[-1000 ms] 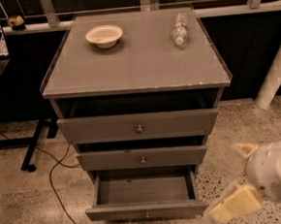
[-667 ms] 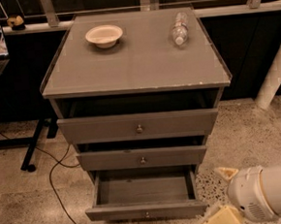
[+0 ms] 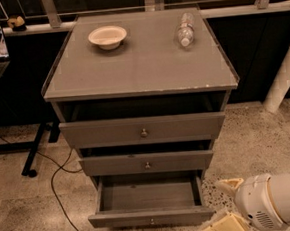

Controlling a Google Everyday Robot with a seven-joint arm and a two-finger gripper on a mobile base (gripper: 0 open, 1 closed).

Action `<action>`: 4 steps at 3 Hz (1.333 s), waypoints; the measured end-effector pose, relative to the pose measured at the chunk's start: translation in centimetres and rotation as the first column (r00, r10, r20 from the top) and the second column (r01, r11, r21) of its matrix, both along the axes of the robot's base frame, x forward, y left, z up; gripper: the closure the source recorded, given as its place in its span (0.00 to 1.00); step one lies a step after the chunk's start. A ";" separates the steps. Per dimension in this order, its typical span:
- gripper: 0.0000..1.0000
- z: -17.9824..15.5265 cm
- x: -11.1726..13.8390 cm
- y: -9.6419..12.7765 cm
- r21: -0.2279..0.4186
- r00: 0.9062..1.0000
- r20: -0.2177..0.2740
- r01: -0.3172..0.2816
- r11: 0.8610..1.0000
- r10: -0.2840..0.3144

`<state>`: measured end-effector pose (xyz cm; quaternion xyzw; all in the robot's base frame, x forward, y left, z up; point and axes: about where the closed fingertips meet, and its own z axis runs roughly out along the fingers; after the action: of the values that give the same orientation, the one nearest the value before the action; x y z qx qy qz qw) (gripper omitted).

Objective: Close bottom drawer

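The grey cabinet (image 3: 139, 78) has three drawers. The bottom drawer (image 3: 150, 217), with the slimmest front and a tiny metal knob, is pulled out, and its inside is bare. The two drawers above it are partly open. My gripper (image 3: 223, 206) is low at the right, just off the bottom drawer's front right corner. Its cream fingers (image 3: 227, 185) are spread apart with nothing between them. The white wrist (image 3: 272, 200) reaches in from the right edge.
A cream bowl (image 3: 107, 36) and a plastic bottle (image 3: 184, 29) lying on its side are on the cabinet top. A black cable (image 3: 58, 194) runs over the speckled floor at the left, by a desk leg (image 3: 35, 152). A white post (image 3: 283, 74) stands at the right.
My gripper and wrist have moved left and a little down, closer to the bottom drawer's front right corner. The drawer has not moved.
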<state>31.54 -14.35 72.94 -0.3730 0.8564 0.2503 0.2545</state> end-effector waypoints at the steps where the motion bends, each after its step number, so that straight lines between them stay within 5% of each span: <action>1: 0.42 0.0 0.0 0.0 0.000 1.000 0.000 0.000 1.000 0.000; 3: 0.89 0.0 0.0 0.0 0.000 1.000 0.000 0.000 1.000 0.000; 4: 1.00 0.0 0.0 0.0 0.000 1.000 0.000 0.000 1.000 0.000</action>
<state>31.54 -14.35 72.94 -0.3730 0.8564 0.2503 0.2545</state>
